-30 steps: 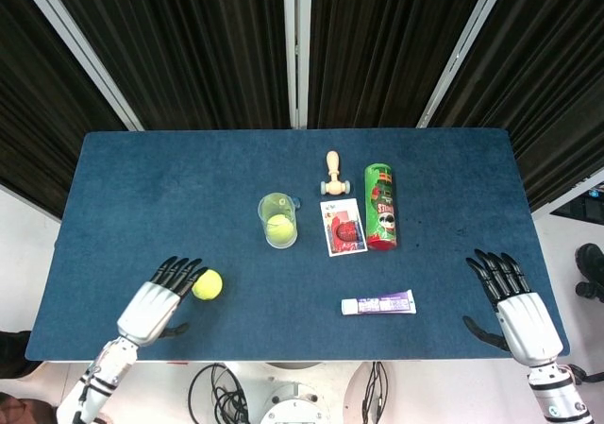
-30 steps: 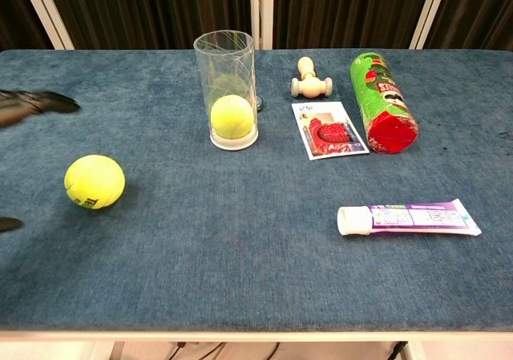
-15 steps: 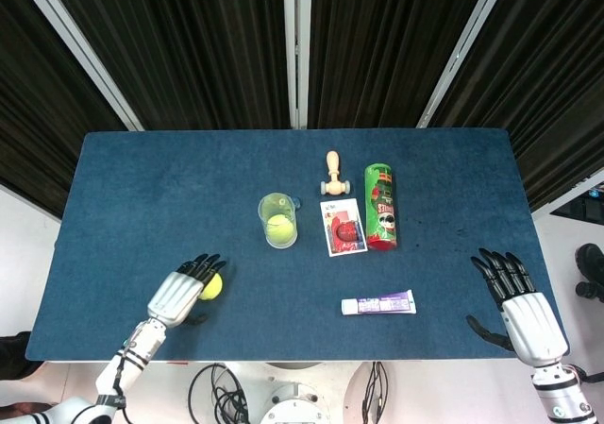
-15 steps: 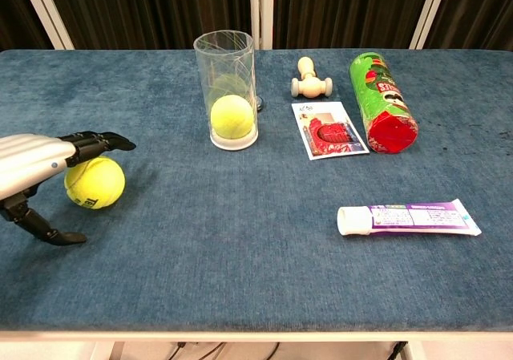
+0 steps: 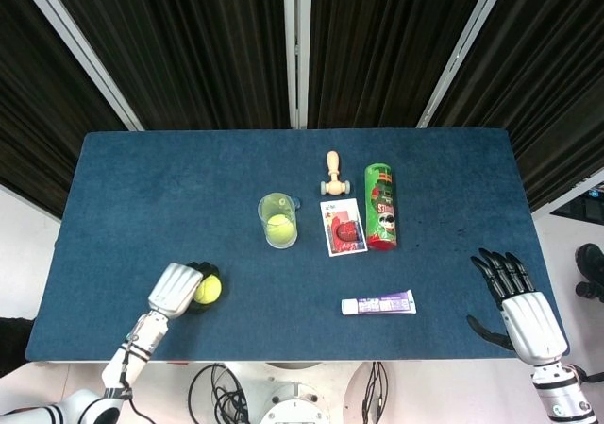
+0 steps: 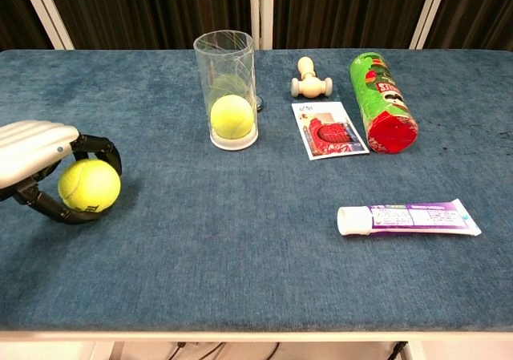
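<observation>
Yellow tennis ball (image 6: 89,186) now in left hand (image 6: 36,153)

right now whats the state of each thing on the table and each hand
left hand: fingers curled around the loose ball
loose ball: on the table, gripped
tube: upright, a second ball inside
can: on its side, red lid on
toothpaste: lying flat, capped
card: flat
wooden tool: lying down
right hand: open, empty

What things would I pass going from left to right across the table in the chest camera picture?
Left hand → loose tennis ball → clear tube with a ball → wooden toy → green can → toothpaste tube.
</observation>
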Robot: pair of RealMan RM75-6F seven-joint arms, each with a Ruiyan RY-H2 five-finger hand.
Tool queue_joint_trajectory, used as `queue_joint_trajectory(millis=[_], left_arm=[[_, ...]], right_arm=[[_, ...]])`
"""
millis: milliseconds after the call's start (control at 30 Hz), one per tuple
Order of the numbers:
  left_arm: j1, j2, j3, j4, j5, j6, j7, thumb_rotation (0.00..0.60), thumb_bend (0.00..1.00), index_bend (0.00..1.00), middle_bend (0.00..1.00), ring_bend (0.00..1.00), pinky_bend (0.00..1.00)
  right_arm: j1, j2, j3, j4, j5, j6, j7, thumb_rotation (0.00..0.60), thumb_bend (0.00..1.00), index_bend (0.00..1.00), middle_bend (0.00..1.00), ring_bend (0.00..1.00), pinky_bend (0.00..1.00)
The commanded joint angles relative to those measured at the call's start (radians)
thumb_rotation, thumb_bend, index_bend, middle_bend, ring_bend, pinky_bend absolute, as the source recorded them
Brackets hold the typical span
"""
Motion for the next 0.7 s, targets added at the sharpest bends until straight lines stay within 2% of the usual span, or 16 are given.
queue_joint_trajectory(millis=[33, 167, 433, 567, 700], left_arm=[[0.0, -0.004, -0.006, 0.008, 0.017, 0.033, -0.012, 0.6, 0.25, 0.6, 0.55, 0.62, 0.9], [-0.012, 0.042, -0.034, -0.041, 0.024, 0.064, 0.014, 0.6, 0.26, 0.61, 0.56, 0.64, 0.91], [-0.072, 0.172, -0.161, -0.263, -0.01, 0.085, 0.095, 0.6, 0.25, 0.61, 0.56, 0.64, 0.91], [-0.132, 0.188, -0.225, -0.342, -0.058, 0.038, 0.098, 0.6, 0.25, 0.61, 0.56, 0.65, 0.91], [-0.214, 0.167, -0.295, -0.384, -0.166, -0.032, 0.167, 0.6, 0.25, 0.61, 0.57, 0.64, 0.9]], right_arm=[[0.0, 0.001, 0.0, -0.001, -0.001, 0.001, 0.001, 0.6, 0.18, 0.0, 0.0, 0.0, 0.0], [-0.002, 0.004, 0.0, -0.003, -0.003, 0.006, 0.006, 0.6, 0.18, 0.0, 0.0, 0.0, 0.0], [-0.004, 0.009, -0.004, -0.007, -0.011, 0.009, 0.009, 0.6, 0.18, 0.0, 0.0, 0.0, 0.0], [-0.005, 0.01, -0.005, -0.005, -0.013, 0.011, 0.012, 0.6, 0.18, 0.0, 0.0, 0.0, 0.0], [-0.002, 0.015, -0.011, -0.005, -0.02, 0.001, 0.009, 0.6, 0.18, 0.0, 0.0, 0.0, 0.0]])
